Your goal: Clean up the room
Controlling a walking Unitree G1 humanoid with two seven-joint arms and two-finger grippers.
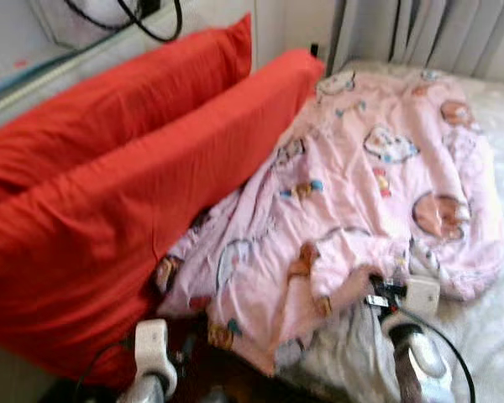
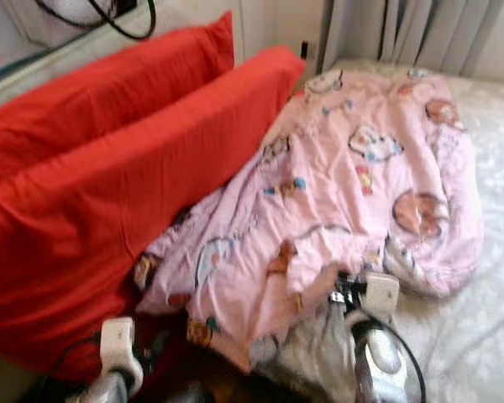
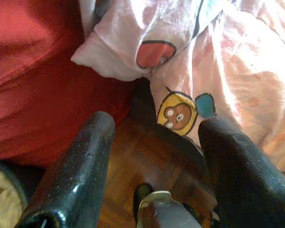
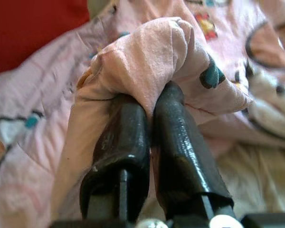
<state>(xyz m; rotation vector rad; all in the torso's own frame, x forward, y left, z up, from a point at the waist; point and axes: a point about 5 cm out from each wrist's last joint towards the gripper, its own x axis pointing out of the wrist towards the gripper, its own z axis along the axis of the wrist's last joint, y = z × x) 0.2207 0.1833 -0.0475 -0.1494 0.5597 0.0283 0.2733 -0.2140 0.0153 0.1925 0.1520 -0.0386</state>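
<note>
Left of quilt [image 1: 378, 176], two red pillows [image 1: 109, 193]; pink, cartoon-printed, rumpled; right gripper [image 4: 152, 107] pinching fold, left gripper [image 3: 154, 137] spread.

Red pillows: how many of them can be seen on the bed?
2. The rear red pillow leans by the headboard; the front red pillow stands before it, beside the pink blanket. Others may be hidden.

Bedroom interior: bed with pale patterned mattress cover [image 1: 496, 327], grey pleated curtains [image 1: 437, 34] hanging behind its far edge, off-white wall [image 1: 286, 25] beside them, black cable [image 1: 151, 21] looped at upper left, brown wooden floor [image 3: 142, 161] below, soft daylight.
</note>
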